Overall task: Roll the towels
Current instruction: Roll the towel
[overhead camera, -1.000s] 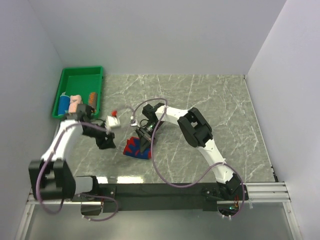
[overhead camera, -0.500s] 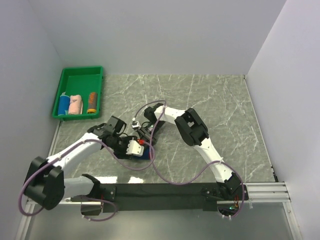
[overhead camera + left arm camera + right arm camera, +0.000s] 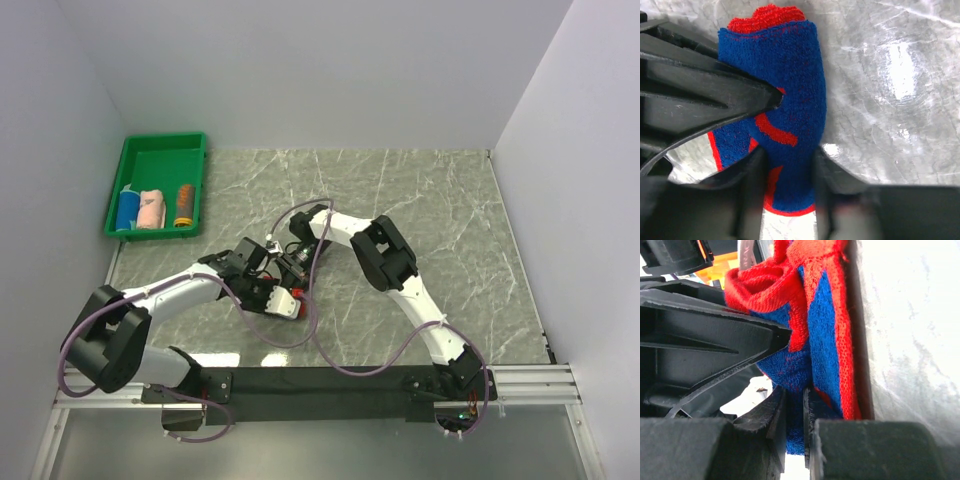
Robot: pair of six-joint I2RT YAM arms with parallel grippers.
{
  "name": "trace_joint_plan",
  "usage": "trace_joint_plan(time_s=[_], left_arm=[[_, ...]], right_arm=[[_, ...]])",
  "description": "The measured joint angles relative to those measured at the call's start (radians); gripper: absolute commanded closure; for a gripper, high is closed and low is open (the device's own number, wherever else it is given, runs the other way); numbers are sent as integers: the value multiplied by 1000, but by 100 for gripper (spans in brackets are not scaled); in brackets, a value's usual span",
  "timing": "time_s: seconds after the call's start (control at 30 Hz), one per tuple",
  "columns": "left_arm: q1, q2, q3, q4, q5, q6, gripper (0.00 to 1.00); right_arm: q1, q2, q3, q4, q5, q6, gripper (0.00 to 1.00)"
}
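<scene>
The red-and-blue patterned towel [image 3: 792, 100] lies bunched into a thick roll on the marble table; in the top view both grippers hide it. My left gripper [image 3: 790, 187] is shut on the roll's near end, a finger on each side. My right gripper [image 3: 795, 415] is shut on a blue layer of the same towel [image 3: 825, 330], pinching it thin. In the top view the left gripper [image 3: 280, 297] and the right gripper [image 3: 287, 268] meet at the table's centre-left. The blue towel [image 3: 128, 210], pale pink towel [image 3: 151, 208] and orange towel [image 3: 184, 205] lie rolled in the tray.
The green plastic tray [image 3: 113, 200] stands at the far left against the wall. White walls close in the table on three sides. Each gripper's black fingers fill the left side of the other's wrist view.
My left arm swung from beside the tray to the red-and-blue towel and now has its gripper over it. My right gripper stayed on the towel, which is now covered.
</scene>
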Motion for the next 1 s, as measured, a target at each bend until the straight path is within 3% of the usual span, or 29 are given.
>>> trace_joint_plan(time_s=[0.03, 0.1, 0.13, 0.23, 0.27, 0.3, 0.5, 0.67, 0.83, 1.0], left_arm=[[-3, 0, -3, 4, -5, 4, 80], [-7, -1, -1, 1, -10, 8, 88], [-8, 3, 4, -7, -11, 8, 92], [-7, 24, 31, -31, -11, 8, 97], [-5, 32, 40, -40, -6, 8, 98], [-2, 40, 51, -54, -2, 9, 98], [64, 174, 181, -192, 77, 11, 94], [143, 400, 405, -415, 194, 0, 93], [223, 661, 656, -684, 312, -16, 89], [257, 832, 815, -864, 372, -22, 87]], right_arm=[[-1, 0, 1, -2, 3, 0, 88], [-5, 0, 2, -2, 8, 2, 74], [-6, -2, 2, -2, 9, 4, 63], [-19, -18, -12, 5, 30, 20, 47], [-28, -32, -23, 8, 35, 29, 35], [-41, -53, -37, 15, 49, 45, 33], [-175, -280, -127, 161, 304, 76, 32], [-267, -613, -356, 365, 464, 116, 34], [-244, -955, -651, 541, 575, 122, 38], [-214, -1138, -853, 607, 655, 113, 41]])
